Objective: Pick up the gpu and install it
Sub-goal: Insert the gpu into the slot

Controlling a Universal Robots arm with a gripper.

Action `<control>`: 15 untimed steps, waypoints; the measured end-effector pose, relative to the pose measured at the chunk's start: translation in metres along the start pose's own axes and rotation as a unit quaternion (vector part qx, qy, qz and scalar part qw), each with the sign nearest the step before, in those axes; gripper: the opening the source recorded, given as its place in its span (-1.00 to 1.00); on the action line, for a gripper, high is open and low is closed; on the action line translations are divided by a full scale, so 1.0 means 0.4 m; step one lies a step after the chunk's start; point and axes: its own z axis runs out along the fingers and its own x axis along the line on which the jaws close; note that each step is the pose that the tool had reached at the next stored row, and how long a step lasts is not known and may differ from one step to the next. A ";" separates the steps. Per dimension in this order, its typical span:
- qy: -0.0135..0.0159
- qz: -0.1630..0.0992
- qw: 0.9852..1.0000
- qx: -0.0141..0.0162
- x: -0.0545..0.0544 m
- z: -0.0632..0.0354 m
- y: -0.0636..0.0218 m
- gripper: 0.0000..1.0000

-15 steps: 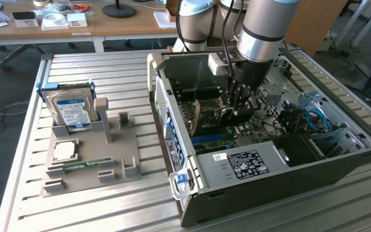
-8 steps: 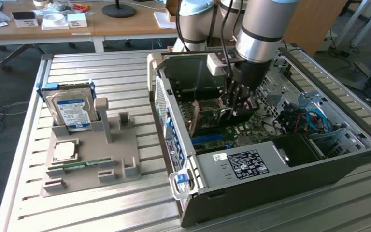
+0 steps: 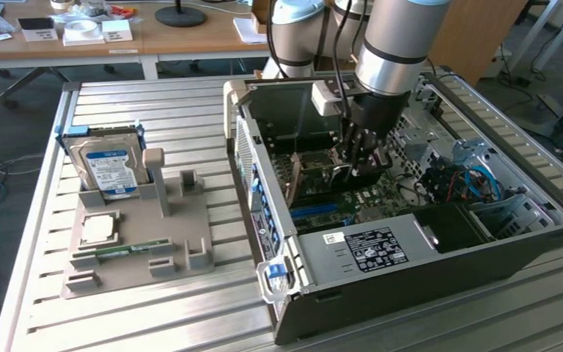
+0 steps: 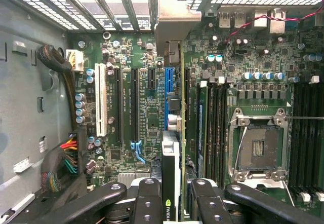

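The pincer [image 4: 174, 201] grips the thin green-and-dark gpu card [image 4: 171, 165] edge-on over the green motherboard [image 4: 147, 112]. A good seating needs the card upright, lined up with the blue slot [image 4: 169, 79], and pressed down evenly.

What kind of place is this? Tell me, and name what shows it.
Probably a robotics lab: a gripper holds the gpu inside an open computer case on a slatted metal table, with cluttered desks behind.

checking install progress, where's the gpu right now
The gpu is gripped edge-on by the gripper inside the open computer case, over the motherboard and in line with its blue slot.
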 end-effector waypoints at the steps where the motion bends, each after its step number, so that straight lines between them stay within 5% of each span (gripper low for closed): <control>1: 0.000 0.000 1.000 0.000 0.000 0.000 0.000 -0.47; 15: 0.000 0.000 1.000 0.002 0.005 -0.001 0.015 -0.47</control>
